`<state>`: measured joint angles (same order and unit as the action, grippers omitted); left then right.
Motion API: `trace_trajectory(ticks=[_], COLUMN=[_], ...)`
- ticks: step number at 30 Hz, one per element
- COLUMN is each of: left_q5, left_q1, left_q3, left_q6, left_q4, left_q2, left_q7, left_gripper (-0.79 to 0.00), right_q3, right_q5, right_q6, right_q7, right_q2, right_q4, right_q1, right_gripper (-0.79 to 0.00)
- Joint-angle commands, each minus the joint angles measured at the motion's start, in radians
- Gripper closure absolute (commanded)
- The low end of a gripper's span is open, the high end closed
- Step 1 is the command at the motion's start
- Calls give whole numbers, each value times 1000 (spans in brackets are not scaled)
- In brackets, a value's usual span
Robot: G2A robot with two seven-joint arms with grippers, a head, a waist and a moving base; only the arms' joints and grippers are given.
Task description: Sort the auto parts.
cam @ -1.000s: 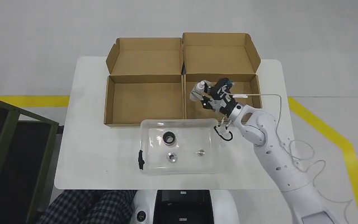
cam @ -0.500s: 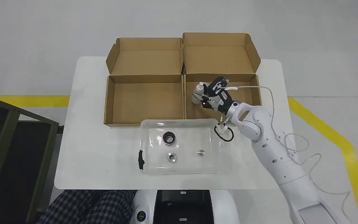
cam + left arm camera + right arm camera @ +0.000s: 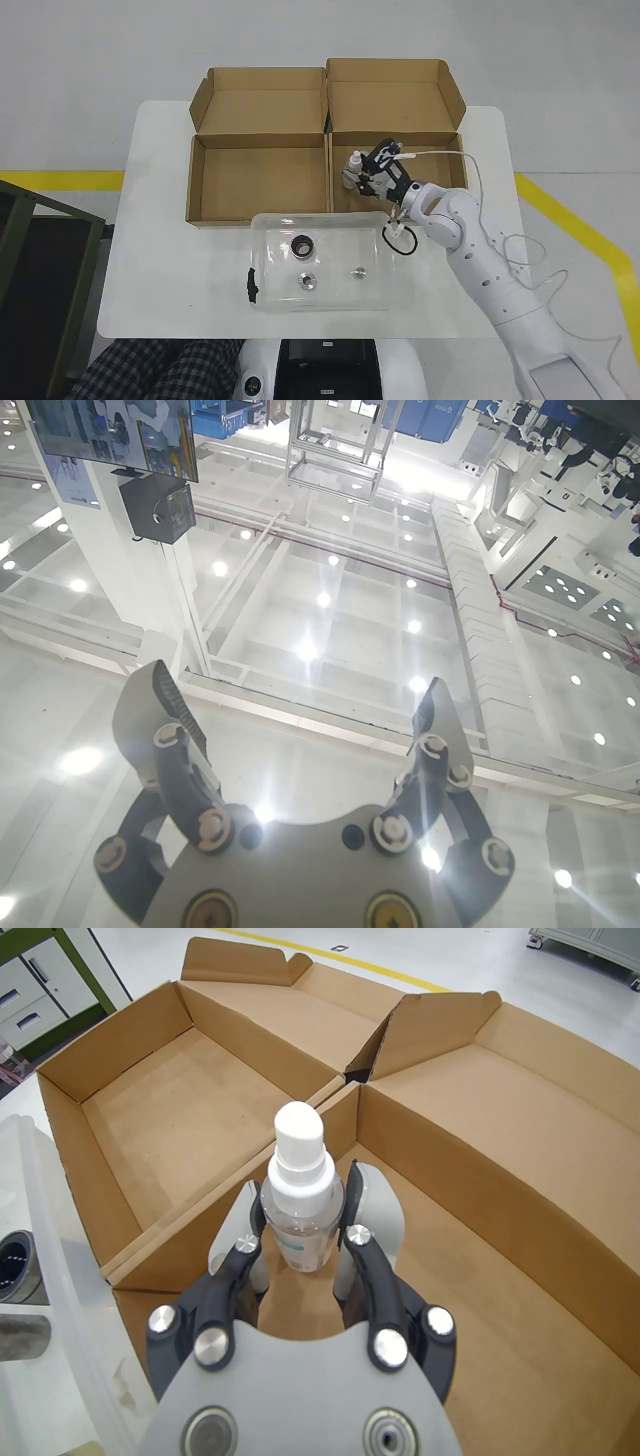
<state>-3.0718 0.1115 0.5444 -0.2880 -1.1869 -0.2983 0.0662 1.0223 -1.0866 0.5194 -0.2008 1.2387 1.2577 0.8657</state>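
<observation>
1. Against the frame one second earlier, the right gripper (image 3: 364,173) has shifted slightly toward the near left corner of the right-hand open brown cardboard box (image 3: 462,160), and its forearm has swung in closer.
2. The small clear plastic spray bottle (image 3: 302,1220) with a white cap is clamped between the right gripper's (image 3: 302,1200) fingers. They grip the body just below the neck, and the cap points away from the wrist.
3. The bottle (image 3: 354,164) is inside that box (image 3: 475,1168) near the middle of its left wall. Contact with the floor cannot be determined.
4. The left gripper (image 3: 295,687) is spread wide and holds nothing.
5. A clear plastic tray (image 3: 268,226) lies just in front of the box. It holds a dark metal cylindrical sleeve (image 3: 304,245).
</observation>
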Motion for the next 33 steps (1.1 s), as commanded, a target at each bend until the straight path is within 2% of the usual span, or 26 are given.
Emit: trace_trajectory(ticks=[1,4,10,13,18,25,27,29,33], left_q5=[0,0,0,0,0,0,0,0,0], left_q1=[0,0,0,0,0,0,0,0,0], left_q3=[0,0,0,0,0,0,0,0,0], left_q6=[0,0,0,0,0,0,0,0,0], left_q4=[0,0,0,0,0,0,0,0,0], left_q2=[0,0,0,0,0,0,0,0,0], left_q7=[0,0,0,0,0,0,0,0,0], left_gripper=[-785,-785,-785,-785,-785,-785,-785,-785,-785], right_q3=[0,2,15,32,72,132,147,160,193], right_q5=[-3,-5,-19,-35,-68,-145,-151,-146,-118], right_q6=[0,4,7,4,11,30,34,54,116], right_q7=[1,0,8,10,2,-13,-17,-26,-66], right_q2=[0,0,-3,-8,-20,-41,-45,-49,-60], right_q4=[3,7,36,71,161,329,373,411,485], right_q1=[3,7,16,24,49,106,124,140,167], right_gripper=[-317,-363,-391,-443,-533,-554,-594,-646,-674])
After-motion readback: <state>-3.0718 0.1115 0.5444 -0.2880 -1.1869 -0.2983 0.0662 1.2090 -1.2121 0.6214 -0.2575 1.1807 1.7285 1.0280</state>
